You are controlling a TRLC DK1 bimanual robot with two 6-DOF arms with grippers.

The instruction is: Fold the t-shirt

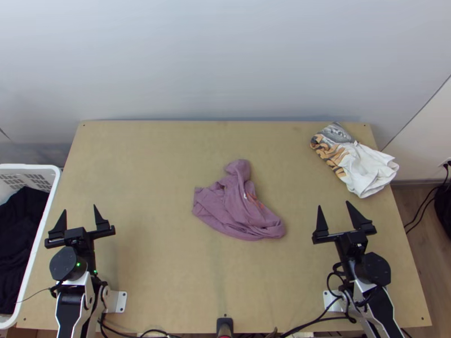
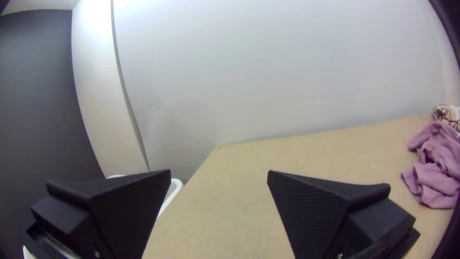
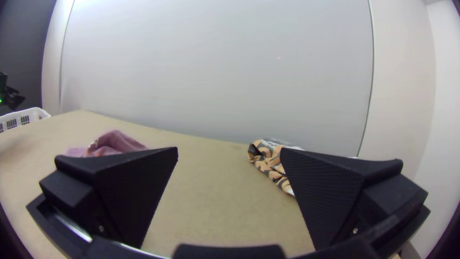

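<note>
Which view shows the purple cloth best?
The top view: the bunched purple cloth lies wholly in sight there, nothing over it. The left wrist view cuts it off; in the right wrist view one of that arm's fingers hides part.

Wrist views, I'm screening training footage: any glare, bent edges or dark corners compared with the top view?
Left wrist view: glare high on the wall, seam bowed, right corners dark. Right wrist view: glare at the wall's upper left, another seam bowed, lower corners dark. Top view: table edges nearly straight.
</note>
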